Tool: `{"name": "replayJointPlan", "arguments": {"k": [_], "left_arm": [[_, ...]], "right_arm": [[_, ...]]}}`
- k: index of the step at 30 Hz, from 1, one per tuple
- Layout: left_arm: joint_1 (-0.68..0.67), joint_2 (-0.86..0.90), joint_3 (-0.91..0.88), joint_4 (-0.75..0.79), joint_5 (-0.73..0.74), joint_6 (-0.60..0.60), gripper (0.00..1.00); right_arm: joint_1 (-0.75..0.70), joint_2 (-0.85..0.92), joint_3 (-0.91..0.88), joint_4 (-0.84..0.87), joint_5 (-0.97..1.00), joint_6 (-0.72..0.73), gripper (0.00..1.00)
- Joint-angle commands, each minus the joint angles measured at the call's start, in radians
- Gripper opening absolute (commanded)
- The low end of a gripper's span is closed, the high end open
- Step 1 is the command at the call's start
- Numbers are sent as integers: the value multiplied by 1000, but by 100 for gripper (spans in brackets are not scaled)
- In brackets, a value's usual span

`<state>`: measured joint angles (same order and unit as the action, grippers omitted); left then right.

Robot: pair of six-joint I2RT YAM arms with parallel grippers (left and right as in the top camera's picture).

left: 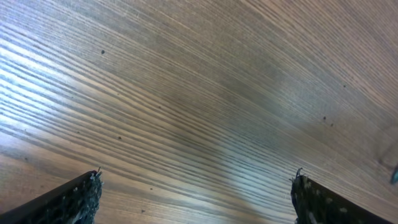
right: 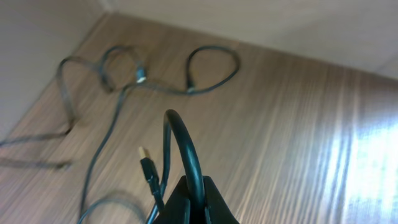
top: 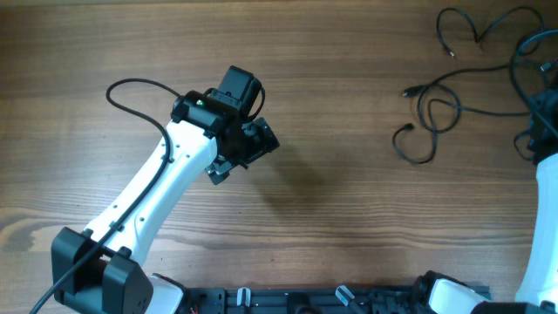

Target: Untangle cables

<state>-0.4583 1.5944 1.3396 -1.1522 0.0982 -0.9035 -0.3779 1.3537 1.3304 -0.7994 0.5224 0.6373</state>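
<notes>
Several thin black cables [top: 433,103] lie in loose loops at the table's far right, small plug ends showing. My right gripper [right: 196,194] is shut on one raised loop of black cable [right: 180,134]. A gold-tipped plug [right: 144,153] hangs just left of the jaws, and more cable strands [right: 124,84] sprawl on the wood beyond. My left gripper [top: 244,153] hovers over bare wood left of centre, far from the cables. In the left wrist view the left gripper [left: 196,190] is open wide, its fingertips [left: 87,194] at the frame's edges with only table between them.
The left arm's own thick cable [top: 131,87] arcs over the table at upper left. The right arm [top: 545,209] stands along the right edge. A black rail [top: 331,298] runs along the front edge. A pale wall [right: 261,22] borders the table beyond the cables.
</notes>
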Motion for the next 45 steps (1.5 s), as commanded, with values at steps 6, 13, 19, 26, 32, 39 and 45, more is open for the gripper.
{"name": "replayJointPlan", "arguments": {"k": [6, 13, 19, 26, 32, 39, 45], "left_arm": [[-4, 6, 0, 0, -56, 5, 100], [-4, 6, 0, 45, -66, 5, 100], [-4, 6, 0, 57, -67, 5, 100], [-4, 6, 0, 64, -66, 5, 100], [-6, 6, 0, 71, -66, 5, 100], [-6, 6, 0, 71, -66, 5, 100], [-6, 6, 0, 52, -66, 6, 100]], "right_arm": [[-184, 169, 3, 62, 62, -10, 8], [-350, 221, 3, 288, 81, -65, 5], [-392, 341, 3, 418, 27, -167, 100], [-392, 352, 3, 348, -568, -165, 100], [-363, 352, 3, 24, -653, -76, 100], [-368, 352, 3, -167, -517, 121, 100], [-369, 350, 93, -174, -383, 148, 100]]}}
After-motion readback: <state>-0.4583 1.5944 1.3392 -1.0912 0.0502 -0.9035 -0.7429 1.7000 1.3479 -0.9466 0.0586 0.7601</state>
